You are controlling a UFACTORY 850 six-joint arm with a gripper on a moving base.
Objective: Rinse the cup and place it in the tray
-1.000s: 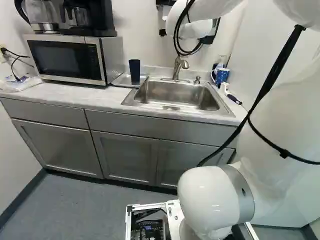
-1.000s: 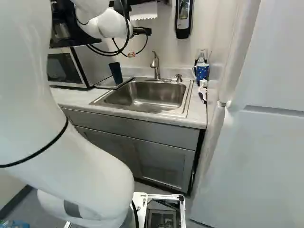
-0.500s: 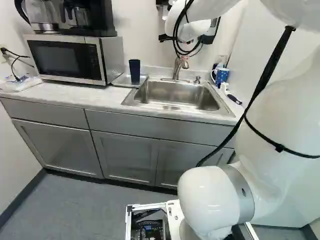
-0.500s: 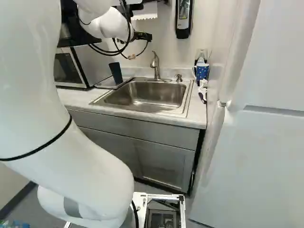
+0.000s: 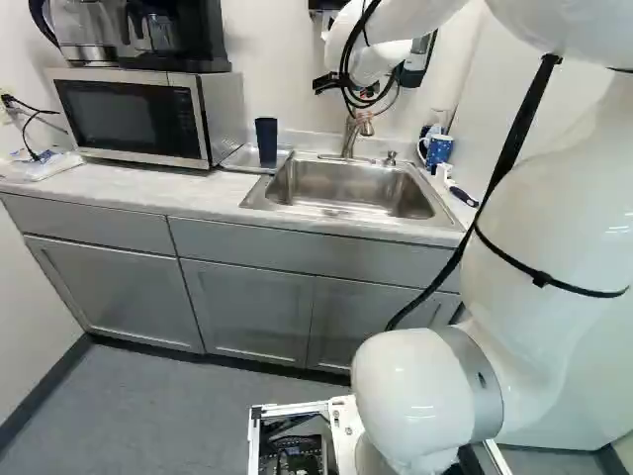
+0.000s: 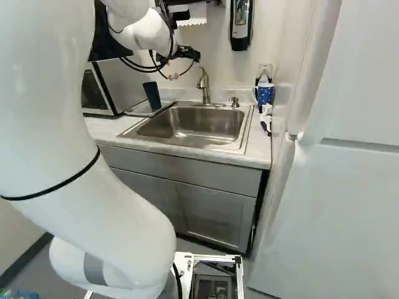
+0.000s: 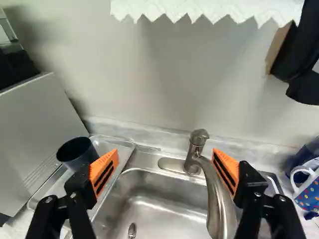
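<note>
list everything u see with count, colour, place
cup: 1, dark blue, standing in tray
tray: 1, grey, between microwave and sink
sink: 1, steel, in counter
faucet: 1, metal, behind sink
pump: 1, metal, beside faucet
mug: 1, blue with dots, counter beyond sink
brush: 1, white and dark, near mug
microwave: 1, silver and black, on counter
coffee maker: 1, black, atop microwave
dispenser: 1, black, wall
paper towel: 1, white, above sink
counter: 1, pale, above cabinets
cabinets: several, grey
arm: 1, white
hand: 1, black with orange pads, open
</note>
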